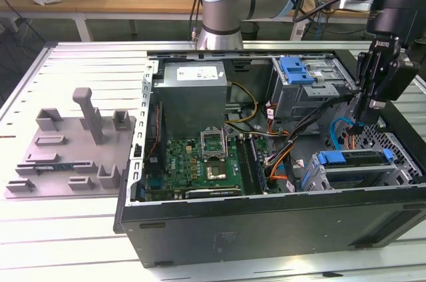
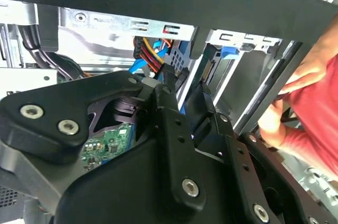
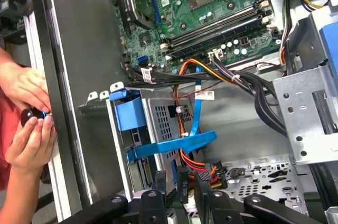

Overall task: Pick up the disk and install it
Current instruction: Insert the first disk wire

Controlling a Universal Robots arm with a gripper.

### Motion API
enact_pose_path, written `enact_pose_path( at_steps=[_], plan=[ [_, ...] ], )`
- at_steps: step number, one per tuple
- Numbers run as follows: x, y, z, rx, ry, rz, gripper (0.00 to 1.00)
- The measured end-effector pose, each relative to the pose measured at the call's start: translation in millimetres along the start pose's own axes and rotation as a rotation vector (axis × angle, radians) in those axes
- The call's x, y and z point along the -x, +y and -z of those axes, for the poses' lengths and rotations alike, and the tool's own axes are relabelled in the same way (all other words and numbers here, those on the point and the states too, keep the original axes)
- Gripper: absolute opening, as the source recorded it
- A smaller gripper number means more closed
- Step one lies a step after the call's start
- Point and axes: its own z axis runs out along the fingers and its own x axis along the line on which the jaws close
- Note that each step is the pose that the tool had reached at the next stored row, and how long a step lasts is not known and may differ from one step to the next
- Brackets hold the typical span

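The disk (image 1: 353, 158) sits inside the lower metal drive cage (image 1: 399, 177) at the exterior view's right. Its blue carrier frame faces up and most of its silver body is hidden. In the first wrist view the disk's blue carrier end (image 3: 129, 114) shows at the cage wall (image 3: 158, 118). My gripper (image 1: 357, 124) hangs just above the cage, beside a looping blue cable (image 1: 338, 130). In both wrist views my gripper (image 2: 184, 84) (image 3: 179, 179) is open, with a narrow gap and nothing held between the black fingers (image 3: 157, 184).
The open computer case (image 1: 266, 229) holds a motherboard (image 1: 206, 162), a power supply (image 1: 193, 92) and an upper cage with a blue bracket (image 1: 296, 69). Orange and black cables (image 3: 195, 160) run beside the cage. A person's hands (image 3: 29, 123) are at the case edge. A grey fixture (image 1: 73, 149) lies at the exterior view's left.
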Motion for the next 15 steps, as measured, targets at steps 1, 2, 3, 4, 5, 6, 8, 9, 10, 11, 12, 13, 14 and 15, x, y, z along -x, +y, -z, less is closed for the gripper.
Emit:
enact_pose_path(
  at_steps=[1,2,3,4,5,6,8,9,10,11,12,13,14,15],
  plan=[
    [0.1,0.0,0.0,0.0012,0.0,-0.002,0.35],
    [0.1,0.0,0.0,0.0017,0.0001,-0.004,0.35],
    [0.2,0.0,0.0,0.0016,0.0002,-0.003,0.35],
    [0.4,0.0,0.0,0.0017,0.0005,-0.004,0.35],
    [0.7,0.1,0.1,0.0015,0.0011,-0.004,0.35],
    [1.2,0.2,0.2,0.0012,0.0024,-0.004,0.35],
    [2.4,0.5,0.6,0.0003,0.0055,-0.004,0.35],
    [3.4,0.8,0.8,-0.0003,0.0078,-0.004,0.35],
    [3.9,1.0,0.9,-0.0008,0.0094,-0.004,0.35],
    [4.6,1.2,0.8,-0.0021,0.0114,-0.003,0.35],
    [4.9,1.2,0.7,-0.0036,0.0127,-0.001,0.35],
    [5.1,1.2,0.5,-0.0077,0.014,0.007,0.35],
    [5.2,1.2,0.3,-0.012,0.0144,0.015,0.35],
    [5.2,1.2,0.2,-0.0141,0.0147,0.019,0.35]
  ],
)
